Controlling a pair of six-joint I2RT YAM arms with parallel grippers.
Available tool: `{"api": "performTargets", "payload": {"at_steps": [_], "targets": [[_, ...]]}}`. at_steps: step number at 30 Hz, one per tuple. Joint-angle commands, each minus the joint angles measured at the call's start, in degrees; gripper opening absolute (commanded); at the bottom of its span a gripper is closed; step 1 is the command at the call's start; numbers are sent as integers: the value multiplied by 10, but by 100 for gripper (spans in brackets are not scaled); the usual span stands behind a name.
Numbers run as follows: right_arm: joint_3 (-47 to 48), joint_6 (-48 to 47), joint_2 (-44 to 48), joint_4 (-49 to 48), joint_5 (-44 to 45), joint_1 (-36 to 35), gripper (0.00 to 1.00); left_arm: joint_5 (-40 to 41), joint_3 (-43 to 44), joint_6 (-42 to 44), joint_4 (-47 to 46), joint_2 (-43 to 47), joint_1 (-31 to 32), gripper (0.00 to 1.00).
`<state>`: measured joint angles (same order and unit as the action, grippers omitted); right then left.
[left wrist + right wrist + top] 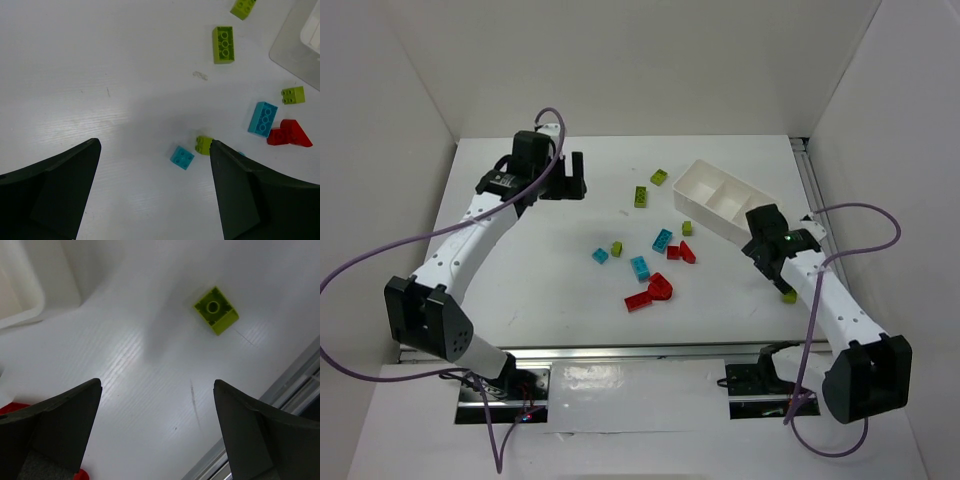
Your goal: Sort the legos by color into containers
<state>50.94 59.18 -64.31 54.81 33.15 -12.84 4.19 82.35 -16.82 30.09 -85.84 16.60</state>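
Loose legos lie mid-table: lime ones [641,196] [660,178] [687,228] [617,249], cyan ones [662,239] [640,267] [600,256], red ones [650,292] [681,252]. The white three-part tray [725,200] stands at the back right. My left gripper [560,190] is open and empty at the back left; its view shows a small cyan brick [182,157] and a lime one [204,145] ahead of the gripper [155,145]. My right gripper [767,262] is open and empty in front of the tray, over bare table [157,385]. One lime brick [216,310] lies nearer the front edge, also in the top view [788,296].
The tray's corner [25,285] shows at the upper left of the right wrist view. The table's metal front edge [295,385] runs close beside the lone lime brick. White walls enclose the table on three sides. Purple cables loop off both arms.
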Motion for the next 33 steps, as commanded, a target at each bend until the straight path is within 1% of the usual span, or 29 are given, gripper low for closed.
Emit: {"api": "performTargets", "payload": {"at_steps": [1,4,5,7,8,10,11,15,19,21,23,26,30,33], "targets": [[-27,33,-8,28,-54,51,100,-24,15,-1,35,0,9,100],[-50,34,5,22,-78,90,100,-35,9,5,41,6,9,100],[-56,34,11,9,-96,118,100,-35,9,5,41,11,9,100],[-68,13,23,-8,-114,146,100,-47,4,5,47,11,15,100],[-80,13,24,-21,-133,172,100,-47,4,5,47,11,15,100],[-96,8,3,-29,-147,207,100,-52,4,5,59,4,20,100],[-96,2,-6,-29,-147,208,100,-52,4,5,59,4,20,100],[-121,-12,-28,-60,-167,263,100,-52,-3,5,64,4,32,100],[-127,-29,-35,-105,-185,294,100,-52,-3,5,77,-2,37,100],[-121,-29,-58,-117,-186,300,100,-59,-9,5,82,-7,37,100],[-114,-37,-72,-127,-179,314,100,-72,-14,-1,82,-7,42,100],[-98,-43,-101,-147,-179,321,100,-72,-14,-1,82,-20,42,100],[-81,-36,-130,-169,-158,326,100,-65,-8,4,82,-41,48,100],[-68,-43,-147,-185,-147,326,94,-59,-8,4,82,-41,48,100]]}}
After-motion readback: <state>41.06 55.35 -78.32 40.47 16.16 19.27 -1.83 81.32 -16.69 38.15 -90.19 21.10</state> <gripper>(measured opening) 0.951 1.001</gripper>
